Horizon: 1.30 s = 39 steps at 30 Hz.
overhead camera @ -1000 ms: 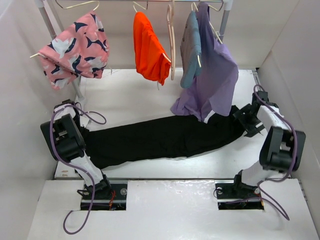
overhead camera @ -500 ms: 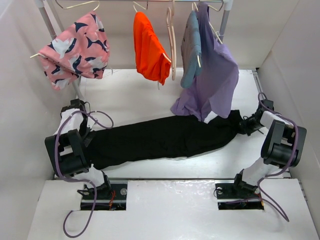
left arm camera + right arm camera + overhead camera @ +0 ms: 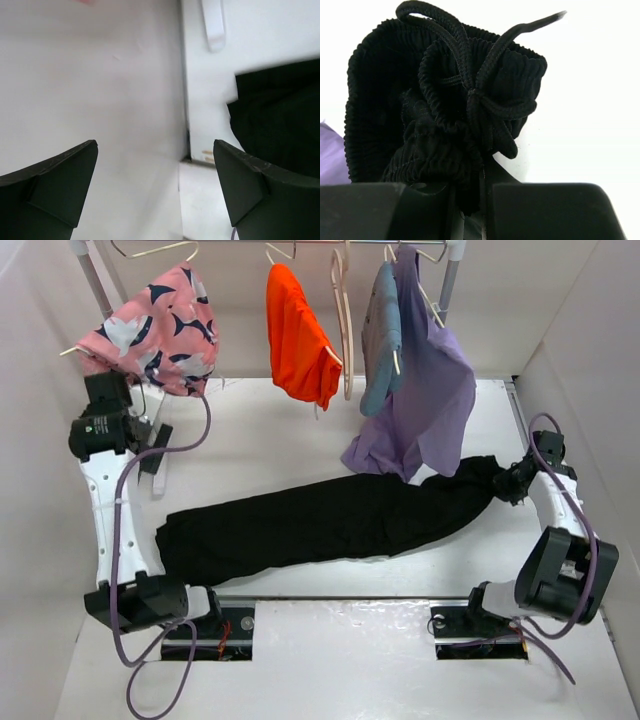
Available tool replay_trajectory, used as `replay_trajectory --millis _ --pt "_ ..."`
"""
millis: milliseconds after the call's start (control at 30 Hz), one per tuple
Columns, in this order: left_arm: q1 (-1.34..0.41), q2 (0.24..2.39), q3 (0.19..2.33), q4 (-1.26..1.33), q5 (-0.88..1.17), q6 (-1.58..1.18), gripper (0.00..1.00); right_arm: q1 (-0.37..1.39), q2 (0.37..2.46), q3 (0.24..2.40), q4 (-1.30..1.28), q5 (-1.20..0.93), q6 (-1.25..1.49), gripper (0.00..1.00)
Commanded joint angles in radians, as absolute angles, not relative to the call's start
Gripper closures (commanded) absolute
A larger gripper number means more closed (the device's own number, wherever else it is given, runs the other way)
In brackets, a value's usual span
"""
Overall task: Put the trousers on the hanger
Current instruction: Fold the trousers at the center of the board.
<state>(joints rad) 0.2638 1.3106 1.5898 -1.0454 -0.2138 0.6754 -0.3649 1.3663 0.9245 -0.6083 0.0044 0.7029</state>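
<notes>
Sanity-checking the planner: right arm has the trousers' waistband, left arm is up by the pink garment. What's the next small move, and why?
Probably swing the left gripper across toward the bare hanger to take it. Its jaws stand open with nothing between them, while the right gripper is shut on the waistband of the trousers. That makes the left the only free one, and the trousers have nothing to go over until the hanger is in hand.

Two YAM arms: white links, blk joints.
Left arm [image 3: 105, 502] & right arm [image 3: 553, 505] w/ purple cables [image 3: 113, 530]; blk bases [image 3: 205, 626] at near edge; left gripper [image 3: 155, 145] fingers dark wedges.
</notes>
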Motion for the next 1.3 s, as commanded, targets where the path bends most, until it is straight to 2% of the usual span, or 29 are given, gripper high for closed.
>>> replay_trajectory --millis 0,67,167,267,300,333,433,567,867,1067,1167,1267 --pt "0.238 1.278 1.807 -1.135 -0.196 0.615 0.00 -0.356 1.307 0.963 -0.624 0.084 0.684 1.00" --pt "0.238 1.226 1.819 -1.120 -0.181 0.644 0.00 -0.342 1.284 0.988 -0.624 0.097 0.674 1.00" --pt "0.238 1.088 1.659 -1.069 -0.073 0.682 0.00 -0.312 1.235 1.020 -0.650 0.097 0.629 1.00" --pt "0.238 1.022 1.409 -1.080 0.011 0.715 0.00 -0.235 1.161 1.081 -0.686 0.168 0.608 1.00" --pt "0.238 1.022 1.347 -1.094 0.027 0.732 0.07 -0.189 1.140 1.110 -0.698 0.231 0.607 1.00" --pt "0.238 1.035 1.245 -1.106 0.037 0.732 0.09 -0.175 1.097 1.129 -0.715 0.253 0.589 1.00" --pt "0.238 1.054 1.117 -1.094 0.015 0.719 0.17 -0.157 1.046 1.211 -0.768 0.317 0.577 1.00" --pt "0.212 1.091 0.973 -0.964 -0.075 0.710 0.22 -0.156 0.980 1.287 -0.827 0.367 0.505 1.00" --pt "0.029 1.147 0.945 -0.953 0.011 0.606 0.22 -0.077 0.891 1.405 -0.903 0.425 0.381 1.00" --pt "-0.176 1.241 0.931 -0.933 0.063 0.537 0.22 0.122 0.870 1.371 -0.887 0.387 0.357 1.00" --pt "-0.227 1.264 0.942 -0.933 0.074 0.512 0.22 0.242 0.906 1.384 -0.914 0.399 0.385 1.00" --pt "-0.239 1.288 0.917 -0.957 0.177 0.540 0.20 0.363 0.974 1.433 -1.003 0.480 0.458 1.00"
